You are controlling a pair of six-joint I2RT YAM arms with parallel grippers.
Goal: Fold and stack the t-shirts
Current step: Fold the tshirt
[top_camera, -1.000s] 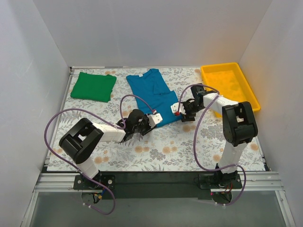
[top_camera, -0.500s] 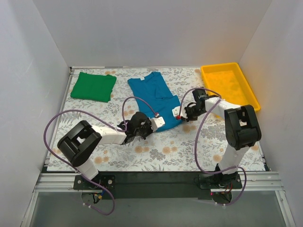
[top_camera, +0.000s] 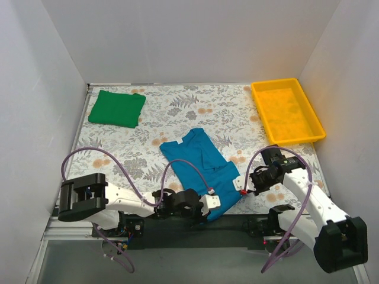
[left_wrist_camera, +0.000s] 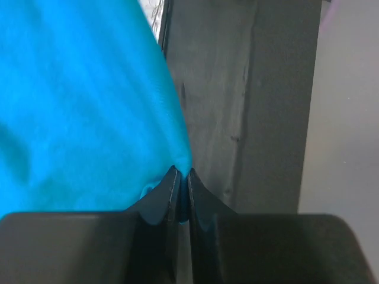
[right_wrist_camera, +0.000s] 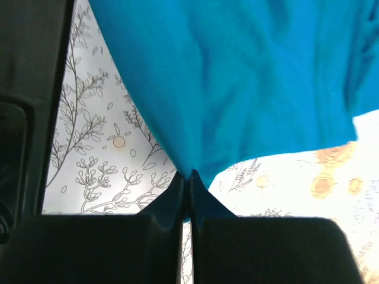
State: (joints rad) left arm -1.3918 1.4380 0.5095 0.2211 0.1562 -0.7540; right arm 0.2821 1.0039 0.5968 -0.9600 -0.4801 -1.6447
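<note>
Beyond the black rail (top_camera: 237, 222) the flower-printed table (top_camera: 118, 142) was seen largely bare: open cloth was left well back from the rail across the middle, and to the left along it as well.

Across the rail's far edge the teal-blue t-shirt (top_camera: 198, 165) was laid on a slant, its collar end pointed away from the rail and to the left, its hem end drawn over the rail's edge. It was narrowed lengthwise, with one sleeve turned in over the body, and soft creases were seen in the plain cloth. Well away from the rail, at the far right, the yellow tray (top_camera: 259, 97) was set against the table's side edge. Equally far from the rail, at the far left corner, the bright green t-shirt (top_camera: 117, 108) was found as a flat, squarish fold, well apart from the teal one.

Over the rail itself, the left gripper (left_wrist_camera: 181, 177) was pressed together on the left corner of the teal hem. Just beyond the rail, the right gripper (right_wrist_camera: 188, 180) was pinched on the right corner of the hem, above the printed cloth.
</note>
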